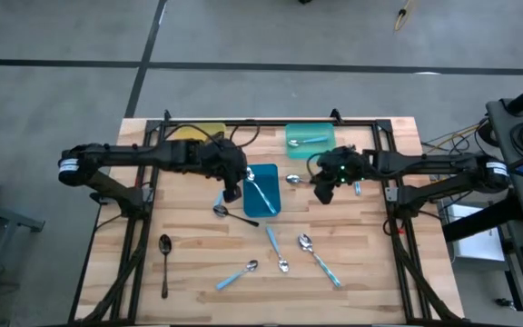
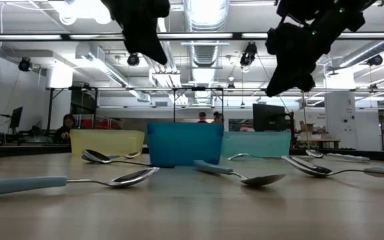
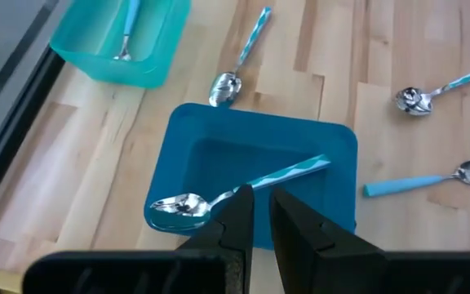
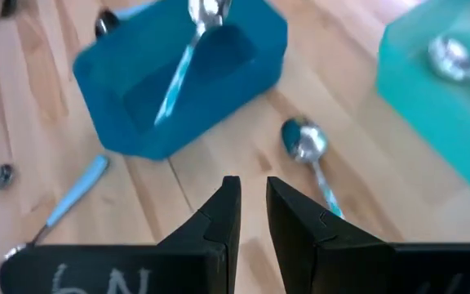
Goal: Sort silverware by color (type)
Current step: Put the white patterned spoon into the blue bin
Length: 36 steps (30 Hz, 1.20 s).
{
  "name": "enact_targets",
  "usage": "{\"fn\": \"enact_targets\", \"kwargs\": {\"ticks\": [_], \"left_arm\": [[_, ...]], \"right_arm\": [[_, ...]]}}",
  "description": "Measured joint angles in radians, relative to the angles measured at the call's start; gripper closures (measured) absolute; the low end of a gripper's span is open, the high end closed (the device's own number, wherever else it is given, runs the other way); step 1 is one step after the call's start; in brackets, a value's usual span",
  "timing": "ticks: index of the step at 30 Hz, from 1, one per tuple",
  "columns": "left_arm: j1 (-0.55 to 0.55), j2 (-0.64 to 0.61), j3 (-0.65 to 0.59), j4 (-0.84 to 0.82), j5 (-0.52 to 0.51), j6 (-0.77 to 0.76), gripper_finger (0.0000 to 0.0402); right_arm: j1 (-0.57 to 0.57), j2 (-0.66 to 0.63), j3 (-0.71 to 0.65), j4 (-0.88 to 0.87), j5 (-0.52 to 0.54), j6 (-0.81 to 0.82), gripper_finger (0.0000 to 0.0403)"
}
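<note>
A spoon with a light blue handle (image 3: 251,181) lies in the blue tray (image 1: 263,207), its bowl (image 3: 178,204) on the tray's rim. My left gripper (image 1: 233,189) hangs above the tray's left edge, fingers a narrow gap apart, empty; it also shows in the left wrist view (image 3: 259,214). My right gripper (image 1: 323,193) hangs to the right of the tray, also narrowly open and empty (image 4: 253,204), above a blue-handled spoon (image 4: 304,140) on the table. The teal tray (image 1: 320,130) holds one spoon (image 1: 309,141). In the low view both grippers are high above the table.
A yellow tray (image 1: 198,133) stands at the back left. Loose on the wood lie a black spoon (image 1: 164,263), a dark spoon (image 1: 230,213) and four blue-handled spoons (image 1: 277,248) (image 1: 239,275) (image 1: 320,259). Another spoon (image 1: 357,187) lies by my right arm.
</note>
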Motion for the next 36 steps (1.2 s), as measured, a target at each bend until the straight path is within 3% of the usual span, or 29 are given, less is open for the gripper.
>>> {"fn": "enact_targets", "kwargs": {"ticks": [16, 20, 29, 36], "left_arm": [[-0.027, 0.000, 0.000, -0.033, -0.006, 0.009, 0.0377], [-0.027, 0.000, 0.000, -0.033, -0.006, 0.010, 0.0377], [-0.029, 0.000, 0.000, -0.033, -0.033, 0.011, 0.0377], [-0.029, -0.001, 0.000, -0.035, -0.056, 0.028, 0.0377]], "right_arm": [[0.001, 0.169, 0.001, -0.118, 0.001, 0.137, 0.0351], [0.001, 0.215, 0.058, -0.190, 0.004, 0.125, 0.0351], [-0.011, 0.342, 0.216, -0.278, 0.009, -0.116, 0.0351], [-0.014, 0.421, 0.228, -0.285, 0.010, -0.406, 0.0351]]}}
